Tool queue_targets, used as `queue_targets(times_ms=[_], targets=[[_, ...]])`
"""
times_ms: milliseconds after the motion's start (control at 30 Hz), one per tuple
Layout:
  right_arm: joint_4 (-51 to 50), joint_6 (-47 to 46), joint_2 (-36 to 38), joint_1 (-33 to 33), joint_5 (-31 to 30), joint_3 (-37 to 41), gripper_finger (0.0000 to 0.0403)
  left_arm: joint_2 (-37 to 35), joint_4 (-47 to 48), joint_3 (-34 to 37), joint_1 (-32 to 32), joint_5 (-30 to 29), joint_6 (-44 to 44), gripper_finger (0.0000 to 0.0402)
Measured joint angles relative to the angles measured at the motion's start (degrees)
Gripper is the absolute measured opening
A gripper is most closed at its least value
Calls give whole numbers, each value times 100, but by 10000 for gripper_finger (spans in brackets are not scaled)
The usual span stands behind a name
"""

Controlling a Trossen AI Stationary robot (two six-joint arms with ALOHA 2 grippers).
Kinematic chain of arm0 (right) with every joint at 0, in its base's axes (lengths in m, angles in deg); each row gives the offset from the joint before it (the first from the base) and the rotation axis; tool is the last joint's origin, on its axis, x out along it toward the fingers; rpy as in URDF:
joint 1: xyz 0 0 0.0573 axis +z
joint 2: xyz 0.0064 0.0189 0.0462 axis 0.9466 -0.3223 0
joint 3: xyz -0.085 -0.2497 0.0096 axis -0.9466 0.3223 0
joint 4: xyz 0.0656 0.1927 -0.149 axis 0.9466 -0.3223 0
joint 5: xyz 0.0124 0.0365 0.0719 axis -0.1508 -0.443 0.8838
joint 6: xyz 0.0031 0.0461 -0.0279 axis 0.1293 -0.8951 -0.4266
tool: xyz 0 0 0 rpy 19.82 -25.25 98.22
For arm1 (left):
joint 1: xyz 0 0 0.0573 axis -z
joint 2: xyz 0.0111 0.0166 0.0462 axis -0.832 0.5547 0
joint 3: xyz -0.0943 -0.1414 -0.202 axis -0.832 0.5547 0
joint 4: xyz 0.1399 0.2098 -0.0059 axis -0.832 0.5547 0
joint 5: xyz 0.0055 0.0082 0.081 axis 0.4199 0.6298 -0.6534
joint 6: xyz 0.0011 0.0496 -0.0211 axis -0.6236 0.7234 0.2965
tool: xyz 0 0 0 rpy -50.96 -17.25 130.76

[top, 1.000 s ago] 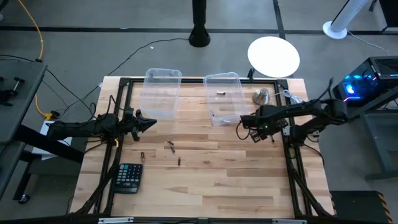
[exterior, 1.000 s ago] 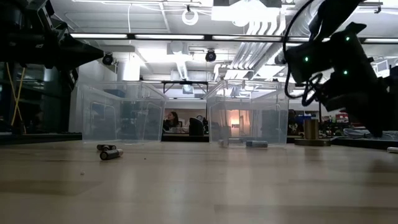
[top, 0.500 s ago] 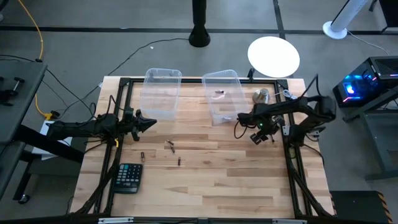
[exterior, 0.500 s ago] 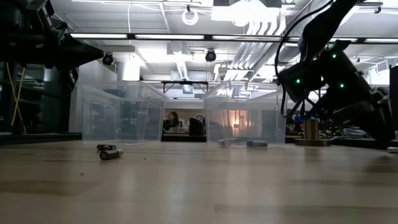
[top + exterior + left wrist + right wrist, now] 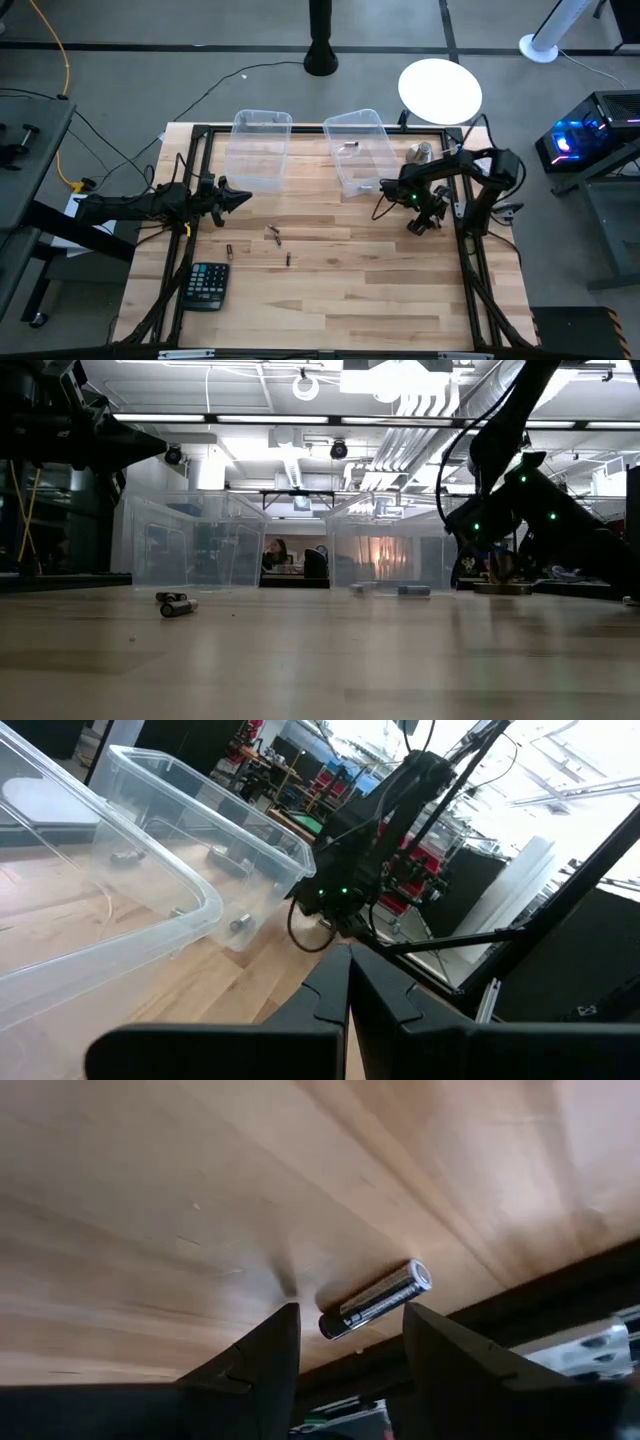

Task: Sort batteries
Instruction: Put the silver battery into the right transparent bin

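Wooden table point(image 5: 350, 270), two bins point(image 5: 262, 148), right fingers point(image 5: 445, 1355) apart over one battery point(image 5: 374, 1300), left together.

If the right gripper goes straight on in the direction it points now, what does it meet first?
Most likely the battery lying on the wooden table near its dark edge. In the right wrist view the right gripper is open, and the battery lies just ahead, between its fingers. How near it is stays unclear.

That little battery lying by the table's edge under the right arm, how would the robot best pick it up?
Probably from above, fingers closing across the middle of its round body. The battery lies flat on the wooden table, close to the dark edge rail, and the open right gripper already has a finger to either side of it.
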Motion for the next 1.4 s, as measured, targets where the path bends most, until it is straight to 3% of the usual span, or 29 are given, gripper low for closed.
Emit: queue_targets(times_ms=[433, 567, 733, 933, 1067, 1200, 1333, 1400], targets=[[310, 1162, -271, 2, 344, -2, 162, 1, 0, 1, 0, 0, 0, 0], [282, 1176, -269, 7, 363, -7, 118, 1, 0, 1, 0, 0, 0, 0], [229, 936, -229, 11, 468, -13, 19, 0, 0, 1, -2, 0, 0, 0], [59, 615, 257, 328, 842, -11, 12, 1, 0, 1, -2, 0, 0, 0], [-89, 366, 791, 724, 1413, -11, 8, 0, 0, 1, -2, 0, 0, 0], [106, 84, 1444, 1184, 2449, -11, 4, -1, 0, 1, 0, 0, 0, 0], [1475, -457, 2154, 1589, 3612, -11, 4, 0, 0, 1, -2, 0, 0, 0], [2715, -1060, 2436, 1658, 3770, -13, 3, 1, 0, 1, -2, 0, 0, 0]])
